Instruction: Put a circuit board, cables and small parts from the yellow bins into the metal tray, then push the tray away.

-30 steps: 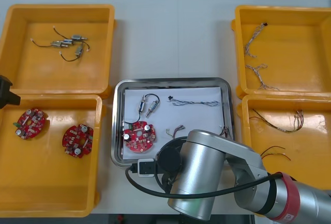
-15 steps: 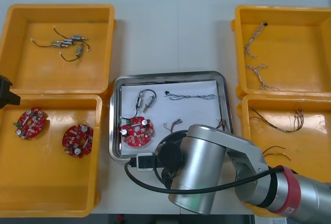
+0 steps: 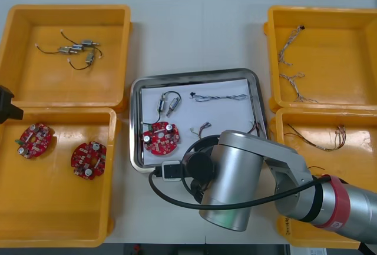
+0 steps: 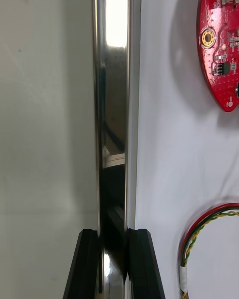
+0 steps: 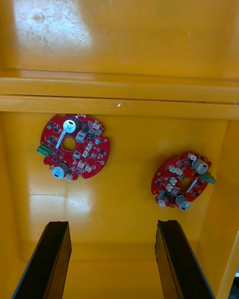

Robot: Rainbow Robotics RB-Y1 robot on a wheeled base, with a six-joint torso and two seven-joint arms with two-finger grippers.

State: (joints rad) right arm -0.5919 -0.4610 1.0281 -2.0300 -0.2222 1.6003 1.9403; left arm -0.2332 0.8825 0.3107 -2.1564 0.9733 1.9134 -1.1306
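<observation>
Right end effector (image 4: pixel 113 235) clamped on rim of shiny rectangular metal tray (image 3: pixel 194 77); left end effector (image 5: pixel 113 224) apart above yellow rectangular bin (image 5: pixel 127 204).

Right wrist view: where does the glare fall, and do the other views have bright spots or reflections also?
Right wrist view: strong glare on the metal tray's rim, ahead of the right gripper pinching it, with dark reflections nearer the fingers. Left wrist view: a broad bright patch on the farther yellow bin, ahead of the open left gripper. Front view: even light, no strong glare on the table.
</observation>
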